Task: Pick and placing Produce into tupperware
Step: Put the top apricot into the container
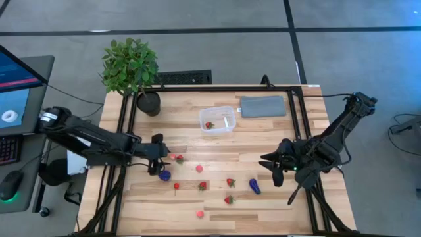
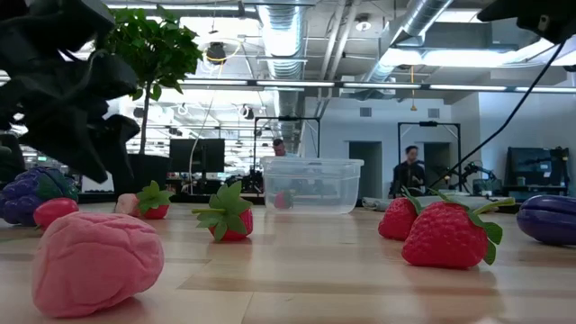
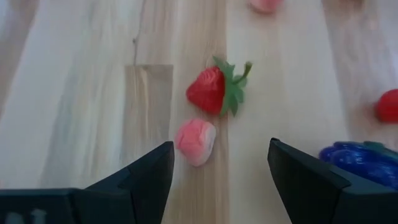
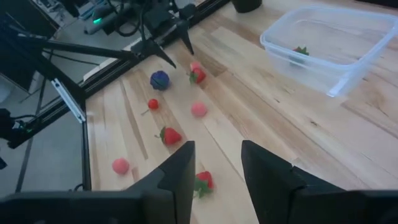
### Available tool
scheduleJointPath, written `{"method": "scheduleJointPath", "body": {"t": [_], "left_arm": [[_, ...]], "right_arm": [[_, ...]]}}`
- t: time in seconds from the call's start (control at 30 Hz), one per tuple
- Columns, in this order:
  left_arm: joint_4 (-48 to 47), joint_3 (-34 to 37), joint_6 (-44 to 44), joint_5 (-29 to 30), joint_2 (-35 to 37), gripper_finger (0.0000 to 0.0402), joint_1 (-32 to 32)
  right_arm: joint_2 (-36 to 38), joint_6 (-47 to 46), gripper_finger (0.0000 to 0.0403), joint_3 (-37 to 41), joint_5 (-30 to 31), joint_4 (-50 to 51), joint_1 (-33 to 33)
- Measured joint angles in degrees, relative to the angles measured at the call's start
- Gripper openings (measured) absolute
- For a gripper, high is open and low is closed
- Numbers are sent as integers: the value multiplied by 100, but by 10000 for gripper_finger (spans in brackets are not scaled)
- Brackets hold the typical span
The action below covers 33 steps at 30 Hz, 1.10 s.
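Note:
The clear tupperware stands at the table's far middle with one strawberry inside it. Other produce lies loose on the wood: a strawberry and a pink piece side by side, a purple piece, further strawberries, small red and pink pieces, and a second purple piece. My left gripper is open and low over the table, the pink piece just ahead of its fingertips. My right gripper hovers at the table's right, its fingers a little apart with nothing between them.
A potted plant stands at the far left corner and a grey pad lies right of the tupperware. Black frame rails run along the table's sides. People show in the room beyond.

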<state>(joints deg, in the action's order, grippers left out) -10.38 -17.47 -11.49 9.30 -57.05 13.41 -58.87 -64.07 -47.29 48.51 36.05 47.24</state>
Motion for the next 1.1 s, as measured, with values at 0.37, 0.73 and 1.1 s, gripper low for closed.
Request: {"method": "scheduleJointPath", "body": {"t": [0.37, 0.73, 1.1], "left_arm": [[461, -2, -178, 241, -775, 249, -2], [1064, -7, -422, -76, -1458, 249, -314], [1151, -9, -478, -129, -1514, 225, -415]], "right_arm": [[-2, -2, 140, 0, -2, -2, 0], [-3, -1, 136, 0, -3, -7, 0], [-4, 0, 132, 0, -2, -31, 0]]}}
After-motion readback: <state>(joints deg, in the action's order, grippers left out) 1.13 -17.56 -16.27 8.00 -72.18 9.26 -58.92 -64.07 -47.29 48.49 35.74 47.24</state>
